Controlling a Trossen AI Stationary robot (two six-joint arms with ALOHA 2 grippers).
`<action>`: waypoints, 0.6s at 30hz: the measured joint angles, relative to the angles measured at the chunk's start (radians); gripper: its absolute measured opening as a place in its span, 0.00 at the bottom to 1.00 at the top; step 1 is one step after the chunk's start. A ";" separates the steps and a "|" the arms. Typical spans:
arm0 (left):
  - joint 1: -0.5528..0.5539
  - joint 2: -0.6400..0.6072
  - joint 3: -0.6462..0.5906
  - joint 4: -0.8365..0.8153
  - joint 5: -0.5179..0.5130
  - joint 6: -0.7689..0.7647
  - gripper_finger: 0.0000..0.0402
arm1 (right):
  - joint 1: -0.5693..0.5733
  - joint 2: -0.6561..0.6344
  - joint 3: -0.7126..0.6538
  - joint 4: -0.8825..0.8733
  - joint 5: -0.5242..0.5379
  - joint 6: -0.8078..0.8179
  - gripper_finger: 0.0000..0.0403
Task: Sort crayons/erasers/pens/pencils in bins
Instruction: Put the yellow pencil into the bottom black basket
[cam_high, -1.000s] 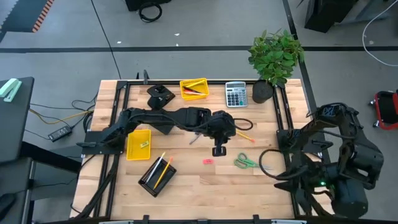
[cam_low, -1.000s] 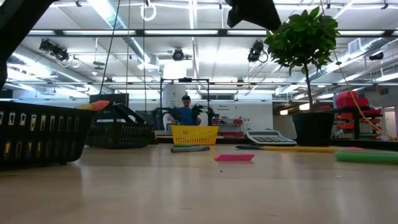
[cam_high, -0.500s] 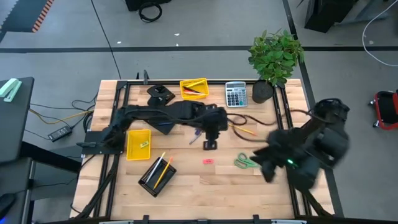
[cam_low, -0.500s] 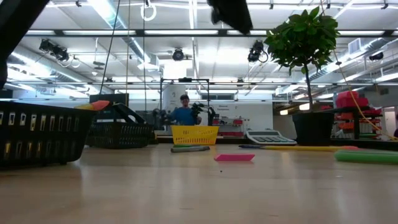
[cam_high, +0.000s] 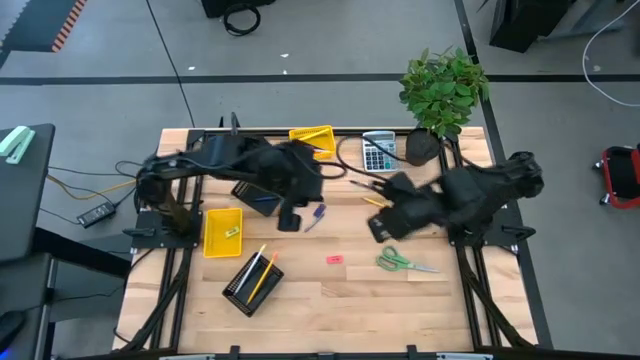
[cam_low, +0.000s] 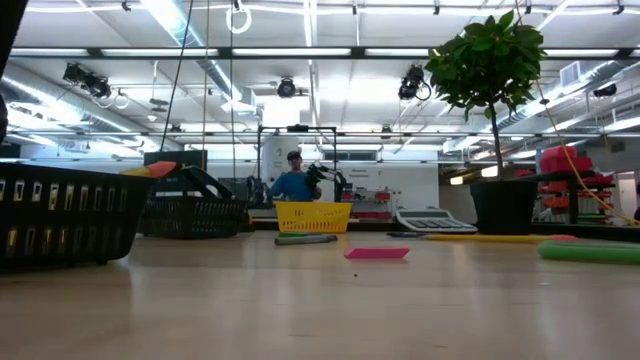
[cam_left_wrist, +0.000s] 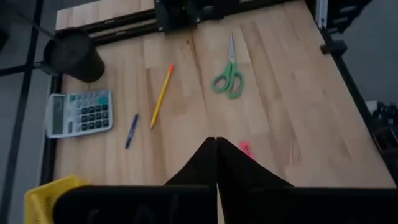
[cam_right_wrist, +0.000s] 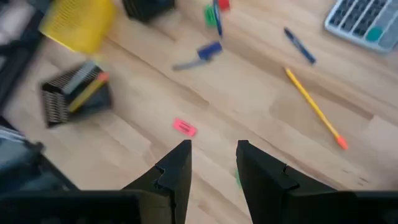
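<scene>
We judge a pick pending: right gripper (cam_right_wrist: 212, 163), fingers parted and empty, above the table; left gripper (cam_left_wrist: 216, 163) clenched, empty.

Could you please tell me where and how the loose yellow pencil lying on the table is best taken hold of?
Probably at mid-length, coming straight down from above. The yellow pencil lies flat and alone on the bare wood, long and very thin, so fingers should straddle it crosswise. The right hand, open, hovers nearby over the table.
</scene>
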 joint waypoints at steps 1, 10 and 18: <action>0.003 -0.015 0.000 -0.008 0.000 0.006 0.02 | -0.038 0.004 -0.023 0.018 -0.044 -0.034 0.33; 0.056 -0.150 0.000 -0.020 0.041 -0.011 0.02 | -0.297 0.010 -0.316 0.224 -0.277 -0.292 0.33; 0.042 -0.212 -0.001 0.059 0.061 -0.153 0.08 | -0.421 0.008 -0.474 0.224 -0.345 -0.454 0.33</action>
